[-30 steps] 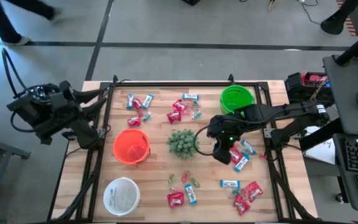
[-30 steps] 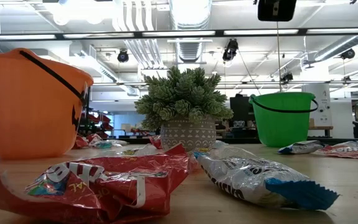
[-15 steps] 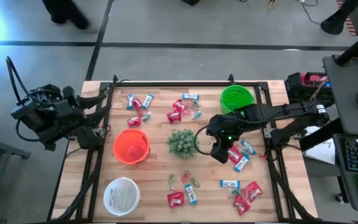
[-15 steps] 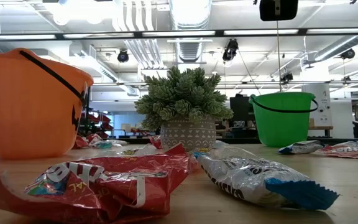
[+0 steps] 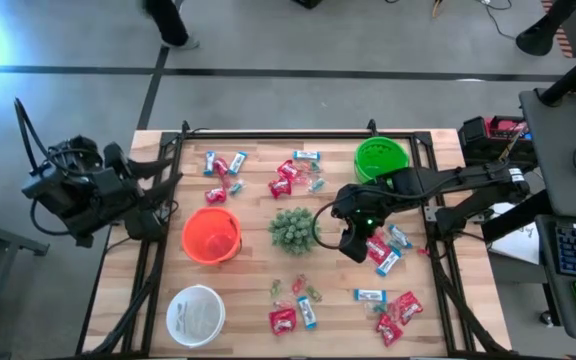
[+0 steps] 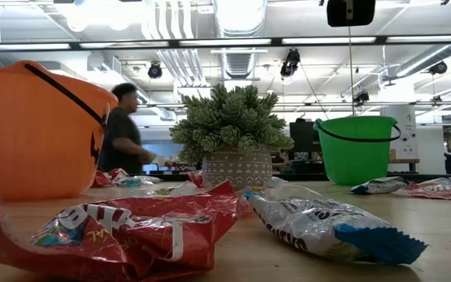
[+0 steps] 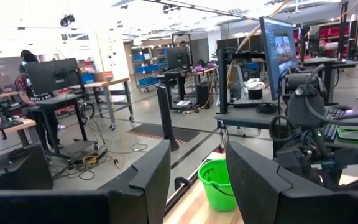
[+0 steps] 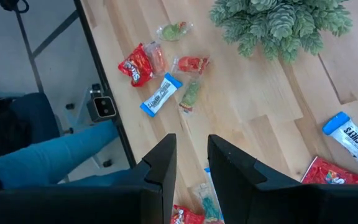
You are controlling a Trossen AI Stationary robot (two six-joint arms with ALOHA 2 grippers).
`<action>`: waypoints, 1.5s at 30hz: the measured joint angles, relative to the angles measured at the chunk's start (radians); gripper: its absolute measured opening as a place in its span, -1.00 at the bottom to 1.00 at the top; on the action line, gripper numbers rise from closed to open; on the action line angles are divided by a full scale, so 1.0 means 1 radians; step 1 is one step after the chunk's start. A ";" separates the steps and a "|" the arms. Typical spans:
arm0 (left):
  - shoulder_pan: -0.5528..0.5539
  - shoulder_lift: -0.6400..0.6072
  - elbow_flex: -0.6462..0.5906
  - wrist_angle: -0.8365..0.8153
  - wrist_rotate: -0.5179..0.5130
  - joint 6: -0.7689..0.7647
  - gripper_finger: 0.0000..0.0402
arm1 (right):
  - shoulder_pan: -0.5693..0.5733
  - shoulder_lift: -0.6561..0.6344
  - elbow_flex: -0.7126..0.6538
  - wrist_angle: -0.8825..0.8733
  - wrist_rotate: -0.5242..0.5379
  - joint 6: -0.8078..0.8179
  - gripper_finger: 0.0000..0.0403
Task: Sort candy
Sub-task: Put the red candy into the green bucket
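Candy lies scattered on the wooden table: red packets [image 5: 281, 320], blue-and-white bars [image 5: 369, 295] and tiny green and pink pieces [image 5: 304, 288]. My right gripper [image 5: 352, 243] hovers open above the table, right of the potted plant [image 5: 292, 230]. Its wrist view looks down on a red packet [image 8: 137, 64], a blue-and-white bar [image 8: 161, 94] and green pieces [image 8: 190, 93]. My left gripper [image 5: 154, 213] waits open at the table's left edge; its fingers [image 7: 143, 186] frame the green bowl [image 7: 219, 184]. Nothing is held.
An orange bowl [image 5: 211, 235], a white bowl [image 5: 195, 313] and a green bowl [image 5: 381, 158] stand on the table around the plant. More candy lies near the far edge [image 5: 286, 175] and the near right corner [image 5: 398, 312]. A person [image 6: 122, 129] walks beyond the far edge.
A person has walked from left to right past the table's far side and now shows in the low view. My left arm has shifted slightly at the table's left edge. The candy and the right gripper have stayed in place.
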 joint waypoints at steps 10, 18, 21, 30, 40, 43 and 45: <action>0.000 0.094 0.000 0.000 0.000 0.009 -0.31 | 0.000 0.000 0.000 0.031 0.000 0.000 -0.58; 0.000 0.199 -0.017 -0.014 0.003 -0.236 -0.31 | 0.000 0.000 0.000 0.042 0.000 0.000 -0.58; 0.001 0.221 -0.061 -0.095 0.056 -0.355 -0.31 | 0.000 0.000 0.000 0.042 0.000 0.000 -0.58; 0.026 0.159 -0.309 -0.181 0.265 -0.733 -0.31 | 0.000 0.000 0.000 0.055 0.000 0.000 -0.58; 0.059 -0.031 -0.685 0.238 0.589 -0.729 -0.31 | 0.000 0.000 0.000 0.115 0.000 -0.001 -0.58; 0.058 -0.046 -0.754 0.429 0.637 -0.636 -0.31 | 0.000 0.000 0.000 0.122 0.000 0.000 -0.58; 0.058 -0.051 -0.771 0.477 0.653 -0.584 -0.31 | 0.000 0.000 0.000 0.125 0.000 0.000 -0.58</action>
